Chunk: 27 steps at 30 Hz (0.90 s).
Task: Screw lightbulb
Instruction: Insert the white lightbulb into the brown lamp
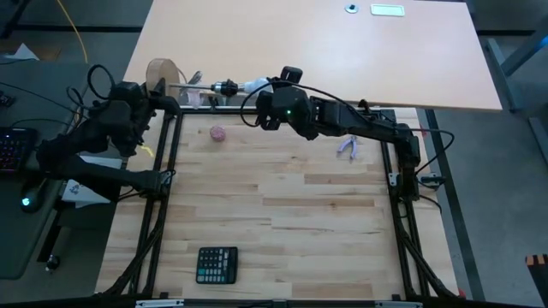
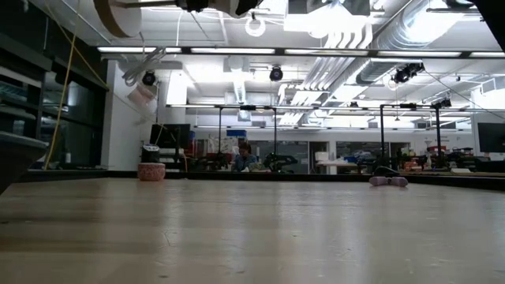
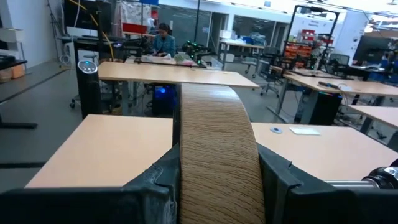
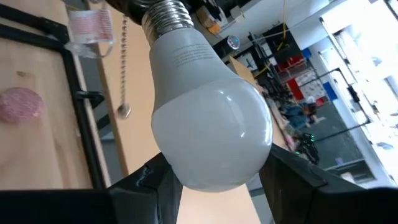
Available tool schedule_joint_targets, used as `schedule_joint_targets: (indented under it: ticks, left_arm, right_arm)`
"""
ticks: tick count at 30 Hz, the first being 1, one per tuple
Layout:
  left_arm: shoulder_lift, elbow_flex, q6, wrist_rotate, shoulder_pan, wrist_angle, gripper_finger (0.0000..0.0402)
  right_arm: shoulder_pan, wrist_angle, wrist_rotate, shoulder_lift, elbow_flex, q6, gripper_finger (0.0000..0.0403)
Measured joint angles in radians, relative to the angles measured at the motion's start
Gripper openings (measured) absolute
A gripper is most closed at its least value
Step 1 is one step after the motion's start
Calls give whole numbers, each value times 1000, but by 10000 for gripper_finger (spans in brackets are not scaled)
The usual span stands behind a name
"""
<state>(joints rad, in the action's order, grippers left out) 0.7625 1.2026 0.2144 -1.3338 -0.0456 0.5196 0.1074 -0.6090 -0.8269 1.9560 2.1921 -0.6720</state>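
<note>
The white frosted lightbulb (image 1: 254, 84) lies level in the air over the table's far rail, its silvery screw base (image 4: 165, 15) pointing left at the black socket (image 1: 224, 86). The socket sticks out of a round wooden disc (image 1: 158, 73), which stands on edge, lifted; it also shows in the low view (image 2: 110, 16). My left gripper (image 1: 164, 87) is shut on the disc. My right gripper (image 1: 272, 85) is shut on the bulb's round end. A thin pull chain (image 4: 124, 74) hangs from the socket. My left gripper pinches the wooden disc across its thickness, one finger (image 3: 155, 186) on each flat face, with the rim (image 3: 217, 149) running up between them. The disc stands on edge, clear of the table. My right gripper pinches the bulb's wide frosted dome (image 4: 211, 143) between its two fingers (image 4: 149, 180). The fingers come level from the table's right, along the bulb's axis. The bulb is lifted clear and lies level, and the end of its base meets the socket.
A black calculator (image 1: 217, 264) lies near the front edge. A small pink object (image 1: 218, 133) and a purple item (image 1: 348, 147) lie on the far part of the table. A clear wrapper (image 4: 90, 25) hangs in the air by the far rail. A pale second table (image 1: 342, 51) stands behind.
</note>
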Motion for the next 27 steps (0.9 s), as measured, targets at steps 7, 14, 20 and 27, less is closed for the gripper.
schedule_joint_targets:
  ticks: [7, 14, 20, 27]
  left_arm:
    - [0, 0, 5, 8, 0, -2, 115]
    - [24, 0, 51, 9, 0, -4, 115]
    - [42, 0, 49, -7, 0, -25, 115]
    - [64, 0, -69, -21, 0, -134, 115]
  right_arm:
    - [-2, 24, 27, 0, 0, -9, 177]
    - [-3, 47, 38, 0, 0, -10, 177]
    - [-3, 44, 33, 0, 0, 1, 177]
    - [-2, 9, 24, -2, 0, 49, 177]
